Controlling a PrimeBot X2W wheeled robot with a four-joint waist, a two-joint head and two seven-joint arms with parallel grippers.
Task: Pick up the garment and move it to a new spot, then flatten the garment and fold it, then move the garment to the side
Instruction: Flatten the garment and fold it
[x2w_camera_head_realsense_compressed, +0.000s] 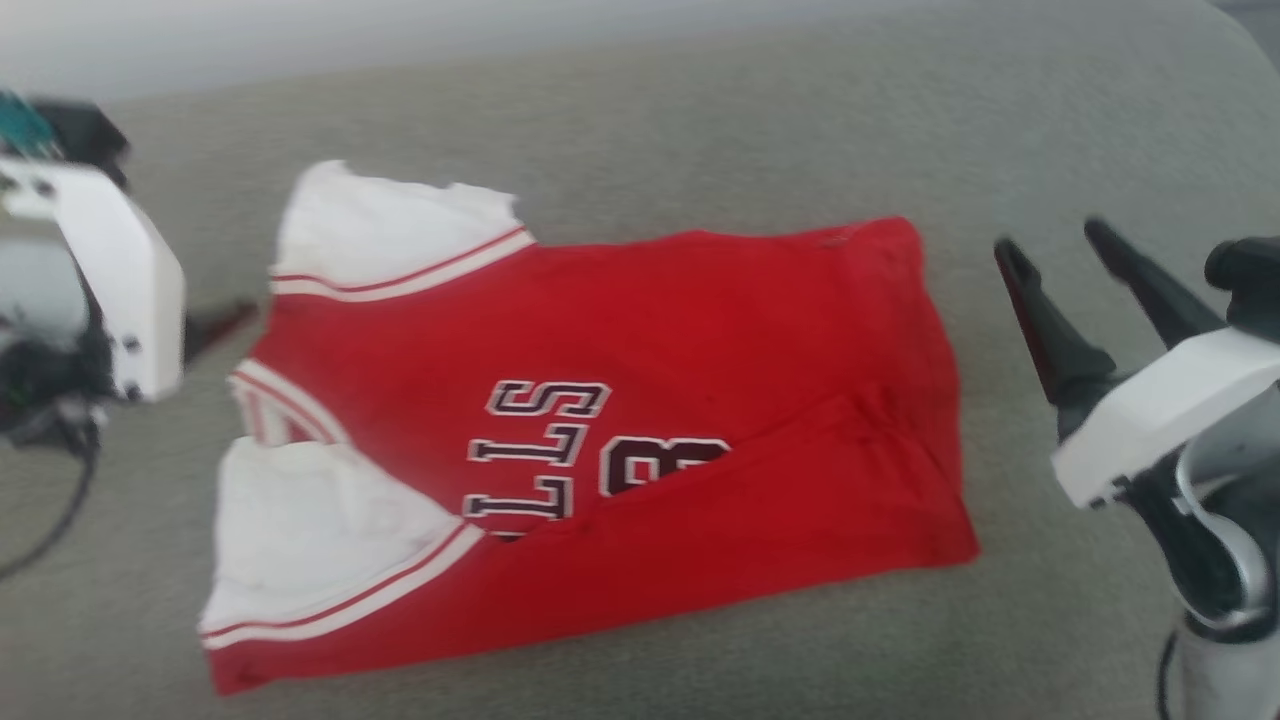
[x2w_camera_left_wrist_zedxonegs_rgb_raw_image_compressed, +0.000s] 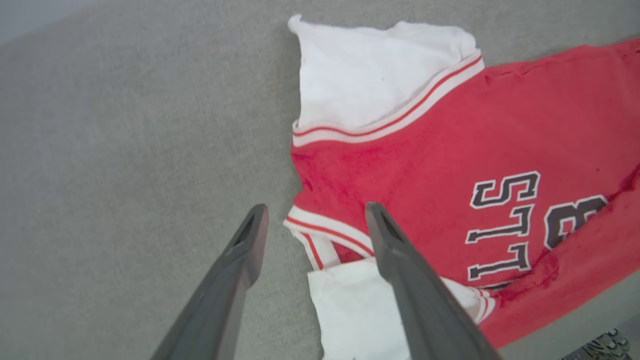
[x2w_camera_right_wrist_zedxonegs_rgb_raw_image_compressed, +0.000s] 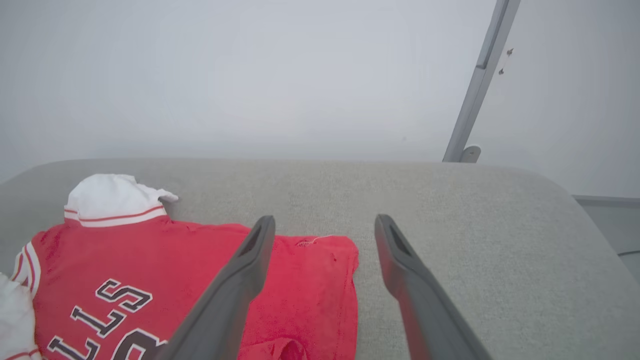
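The garment (x2w_camera_head_realsense_compressed: 700, 330), a red jersey with white sleeves, striped trim and dark lettering, lies spread on a grey cushioned surface (x2w_camera_head_realsense_compressed: 700, 120) with its neck to the left. Its near long edge is folded up over part of the lettering. My left gripper (x2w_camera_left_wrist_zedxonegs_rgb_raw_image_compressed: 316, 209) hovers open just off the collar, one finger over the near white sleeve, holding nothing. In the head view one dark left finger (x2w_camera_head_realsense_compressed: 220, 325) pokes out from the white housing beside the collar. My right gripper (x2w_camera_head_realsense_compressed: 1055, 248) stands open and empty to the right of the hem. In the right wrist view it (x2w_camera_right_wrist_zedxonegs_rgb_raw_image_compressed: 324, 221) is above the garment's (x2w_camera_right_wrist_zedxonegs_rgb_raw_image_compressed: 150, 260) hem corner.
The grey cushioned surface has bare room behind, left and right of the jersey, and its rounded edge (x2w_camera_right_wrist_zedxonegs_rgb_raw_image_compressed: 575, 200) curves down at the right. Behind it is a pale wall with a slanted metal pole (x2w_camera_right_wrist_zedxonegs_rgb_raw_image_compressed: 480, 80). A dark cable (x2w_camera_head_realsense_compressed: 50, 530) hangs under the left arm.
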